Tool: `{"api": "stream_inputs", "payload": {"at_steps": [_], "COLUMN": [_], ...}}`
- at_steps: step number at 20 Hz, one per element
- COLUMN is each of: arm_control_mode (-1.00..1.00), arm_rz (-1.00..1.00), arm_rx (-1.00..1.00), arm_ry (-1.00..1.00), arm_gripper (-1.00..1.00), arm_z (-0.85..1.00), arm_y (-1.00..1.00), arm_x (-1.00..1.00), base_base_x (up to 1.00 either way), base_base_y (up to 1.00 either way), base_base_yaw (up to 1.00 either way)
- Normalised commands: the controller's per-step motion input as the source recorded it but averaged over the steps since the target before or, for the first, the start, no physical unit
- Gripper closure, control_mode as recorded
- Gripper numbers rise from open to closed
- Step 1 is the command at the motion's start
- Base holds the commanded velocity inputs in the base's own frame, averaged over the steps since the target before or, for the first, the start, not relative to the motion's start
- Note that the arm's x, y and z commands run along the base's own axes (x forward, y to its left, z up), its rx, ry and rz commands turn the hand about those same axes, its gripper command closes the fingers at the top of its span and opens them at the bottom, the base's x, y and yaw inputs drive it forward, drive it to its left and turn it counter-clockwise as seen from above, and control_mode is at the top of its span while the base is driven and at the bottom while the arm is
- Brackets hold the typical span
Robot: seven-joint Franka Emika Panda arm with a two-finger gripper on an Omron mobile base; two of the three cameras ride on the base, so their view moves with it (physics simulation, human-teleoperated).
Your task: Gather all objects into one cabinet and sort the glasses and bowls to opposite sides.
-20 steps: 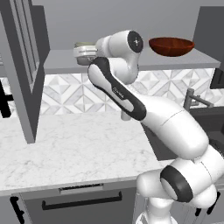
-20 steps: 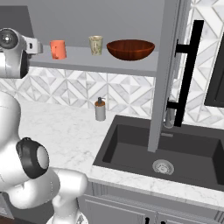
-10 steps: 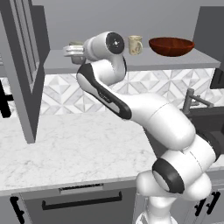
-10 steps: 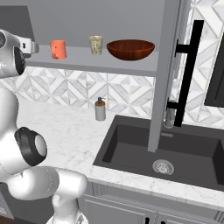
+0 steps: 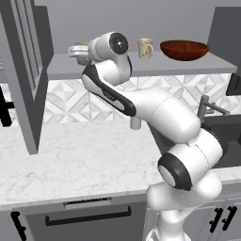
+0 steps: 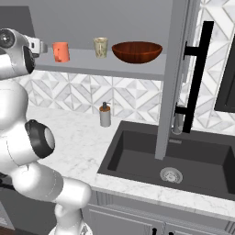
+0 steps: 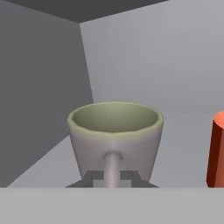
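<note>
While reaching onto shelf (image 6: 114,69), closed on mug (image 7: 114,138)

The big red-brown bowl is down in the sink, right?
No. The red-brown bowl sits up on the cabinet shelf, beside the cream mug, not in the sink. The right base view shows it.
</note>
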Motion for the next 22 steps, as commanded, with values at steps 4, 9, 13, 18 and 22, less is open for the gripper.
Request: {"api": "stream_inputs", "payload": {"at_steps": [4, 9, 13, 18, 22], "arm_control_mode": [-1.0, -1.0, -1.0, -1.0, -1.0], "arm_rz": [0.0, -0.02, 0.0, -0.02, -0.03], "arm_rx": [-0.01, -0.07, -0.01, -0.03, -0.03], "arm_ry": [0.0, -0.02, 0.0, -0.01, -0.01], "arm_gripper": [1.0, 1.0, 1.0, 1.0, 1.0], "arm_z": [-0.03, -0.25, -0.08, -0.03, -0.03], "arm_y": [0.0, 0.0, 0.0, 0.0, 0.0], "arm_x": [0.26, 0.48, 0.14, 0.45, 0.44], "base_base_x": [0.0, 0.0, 0.0, 0.0, 0.0], "base_base_y": [0.0, 0.0, 0.0, 0.0, 0.0], "base_base_yaw": [0.0, 0.0, 0.0, 0.0, 0.0]}}
